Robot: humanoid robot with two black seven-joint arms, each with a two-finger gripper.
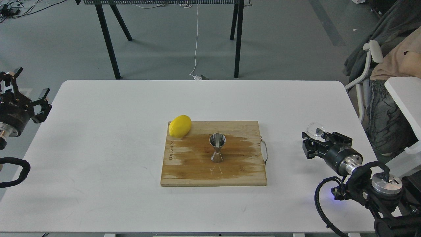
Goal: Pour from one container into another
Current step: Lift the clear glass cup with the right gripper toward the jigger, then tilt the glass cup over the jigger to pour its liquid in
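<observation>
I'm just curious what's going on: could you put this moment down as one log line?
right hand: holding clear glass cup | steel jigger: upright on cutting board | left hand: open, idle | pour: not started

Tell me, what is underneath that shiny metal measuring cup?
The measuring cup stands upright on a wooden cutting board, on a dark, wet-looking patch. The board lies on the white table. The wood directly under its base is hidden.
</observation>
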